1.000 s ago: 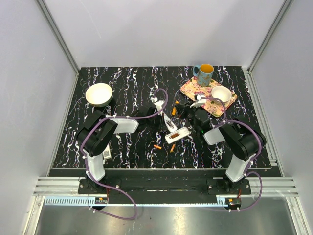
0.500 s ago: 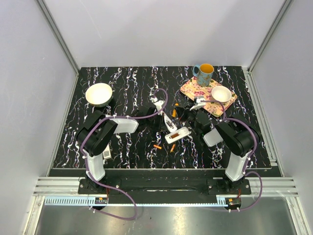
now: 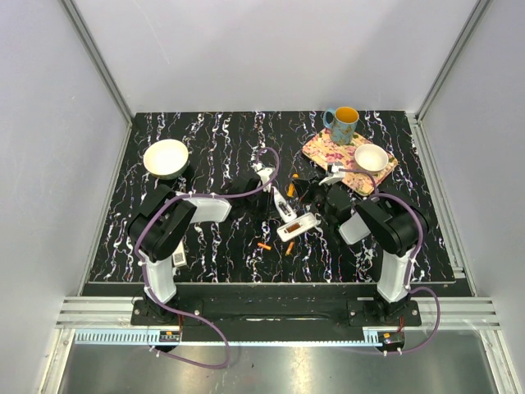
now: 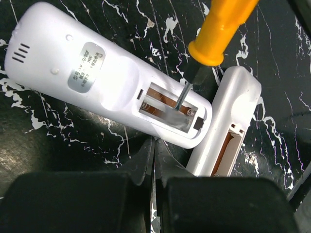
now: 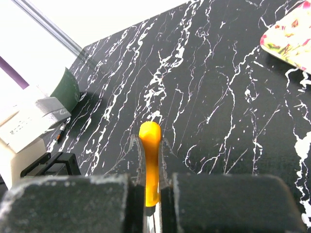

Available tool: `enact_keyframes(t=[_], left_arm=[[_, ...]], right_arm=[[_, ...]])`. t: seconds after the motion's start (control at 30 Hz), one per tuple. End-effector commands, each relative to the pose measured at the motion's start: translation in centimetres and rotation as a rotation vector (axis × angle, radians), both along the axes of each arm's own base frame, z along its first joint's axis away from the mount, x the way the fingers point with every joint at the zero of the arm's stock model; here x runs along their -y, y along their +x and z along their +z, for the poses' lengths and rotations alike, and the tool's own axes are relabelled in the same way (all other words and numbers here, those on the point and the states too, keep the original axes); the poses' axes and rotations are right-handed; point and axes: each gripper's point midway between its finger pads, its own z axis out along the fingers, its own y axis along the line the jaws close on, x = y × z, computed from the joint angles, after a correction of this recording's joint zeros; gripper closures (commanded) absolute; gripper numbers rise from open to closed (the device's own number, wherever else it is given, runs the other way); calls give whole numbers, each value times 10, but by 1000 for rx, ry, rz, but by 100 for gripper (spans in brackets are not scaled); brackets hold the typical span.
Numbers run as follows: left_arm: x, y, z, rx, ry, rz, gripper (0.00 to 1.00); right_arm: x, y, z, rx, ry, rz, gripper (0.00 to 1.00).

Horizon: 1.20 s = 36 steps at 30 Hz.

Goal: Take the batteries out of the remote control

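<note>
Top external, walled marbled table (image 3: 213, 156), perhaps batteries (image 3: 263, 245)

Silver sticker (image 4: 85, 67) on remote (image 4: 58, 53): printed lines, too small and blurred to read.
Other text: none legible.

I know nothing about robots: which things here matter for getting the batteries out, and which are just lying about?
In the job: white plastic remote, compartment open; second white remote; orange-handled screwdriver in the right tool; tiny orange loose batteries.

Lying about: blue mug; floral tray; small white bowl on it; larger white bowl at left.
</note>
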Motion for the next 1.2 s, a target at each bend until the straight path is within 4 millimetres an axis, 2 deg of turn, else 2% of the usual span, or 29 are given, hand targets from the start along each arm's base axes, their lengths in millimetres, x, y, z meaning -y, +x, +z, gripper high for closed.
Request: enact_keyframes(t=[0.0,0.27,0.4,0.6,0.7,0.73,0.77,0.83,0.87,0.93,0.97,1.07,1.13,1.17], left_arm=[[-19,-10,-31,-84,99,19,100],[-20,-10,-33,-86,103,18,100],[-21,-10,-33,-84,109,20,100],[-26,-5,-21,-48,107,36,99],[-26,-1,-2,-4,74,40,89],[-26,-1,11,26,57,42,84],[-27,1,19,46,41,47,75],[-29,2,40,96,12,57,65],[-30,3,48,117,3,63,56],[-36,2,67,165,-12,83,49],[-39,1,73,178,-13,94,46],[-55,-4,92,232,-6,142,36],[-69,-7,105,270,7,195,29],[-77,-10,104,265,29,217,27]], right_arm=[[-19,-5,22,45,162,68,100],[-19,-3,12,-10,216,50,100],[-14,-3,17,10,201,35,100],[-15,-4,29,41,193,43,100],[-19,-4,43,74,193,63,100],[-19,-4,47,83,193,66,100],[-20,-3,54,99,187,70,100],[-19,-4,67,120,181,71,100],[-18,-7,80,148,180,72,100],[-15,-9,89,165,168,67,100],[-13,-11,93,174,159,64,100],[-5,-22,126,233,160,62,100],[-1,-28,133,238,142,59,100],[4,-34,148,271,142,54,100]])
